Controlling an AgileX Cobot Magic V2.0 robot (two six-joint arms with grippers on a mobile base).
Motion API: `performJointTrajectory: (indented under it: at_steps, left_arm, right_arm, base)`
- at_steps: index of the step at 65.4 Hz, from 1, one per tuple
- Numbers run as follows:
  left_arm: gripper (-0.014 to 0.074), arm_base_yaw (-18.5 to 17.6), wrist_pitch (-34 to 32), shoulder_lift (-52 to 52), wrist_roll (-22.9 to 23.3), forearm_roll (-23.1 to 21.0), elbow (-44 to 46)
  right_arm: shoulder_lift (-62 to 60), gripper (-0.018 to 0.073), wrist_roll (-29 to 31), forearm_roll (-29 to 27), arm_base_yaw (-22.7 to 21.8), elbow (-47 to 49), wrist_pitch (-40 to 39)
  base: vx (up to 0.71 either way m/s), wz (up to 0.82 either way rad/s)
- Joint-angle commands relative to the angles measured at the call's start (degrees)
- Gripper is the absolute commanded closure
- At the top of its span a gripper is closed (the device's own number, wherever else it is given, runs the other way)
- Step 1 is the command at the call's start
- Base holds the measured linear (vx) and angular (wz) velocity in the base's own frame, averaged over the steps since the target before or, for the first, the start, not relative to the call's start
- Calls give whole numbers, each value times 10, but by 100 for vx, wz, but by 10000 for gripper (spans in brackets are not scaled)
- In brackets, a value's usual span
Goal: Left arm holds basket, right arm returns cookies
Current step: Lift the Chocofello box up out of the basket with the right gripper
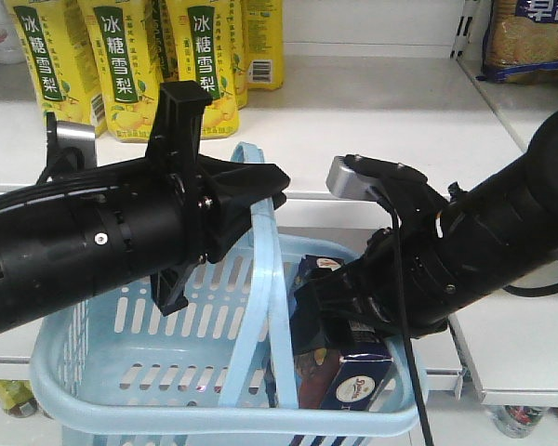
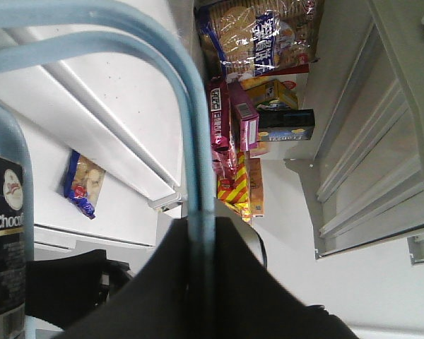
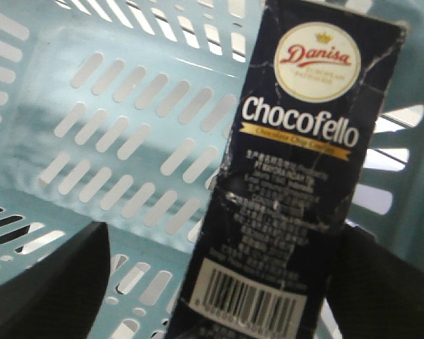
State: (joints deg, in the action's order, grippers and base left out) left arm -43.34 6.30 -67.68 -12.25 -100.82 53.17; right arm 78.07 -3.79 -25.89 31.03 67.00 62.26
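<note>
Holding the light blue slotted plastic basket (image 1: 121,372) up by its arched handle (image 1: 260,279), the left arm's black wedge gripper (image 1: 251,190) is clamped on that handle. The right arm's gripper (image 3: 219,282) sits with its jaws set either side of the dark navy Chocofello cookie box (image 3: 297,183), which stands inside the basket; lifting it out and shelving it remain
</note>
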Motion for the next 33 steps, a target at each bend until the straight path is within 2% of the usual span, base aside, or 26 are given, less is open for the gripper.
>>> performJointTrajectory:
  at_steps: [1,18,33]
  left_arm:
    - [599,3,-12,17,-19,-11,25]
    - [599,3,-12,17,-19,-11,25]
    - [599,3,-12,17,-19,-11,25]
  right_arm:
    - [-5,20,3,-11,1,16,-22]
    - [12,63,3,-1,5,16,-38]
    - [29,157,3,7,5,16,-38]
  base:
    - [0,0]
    - [0,0]
    - [0,0]
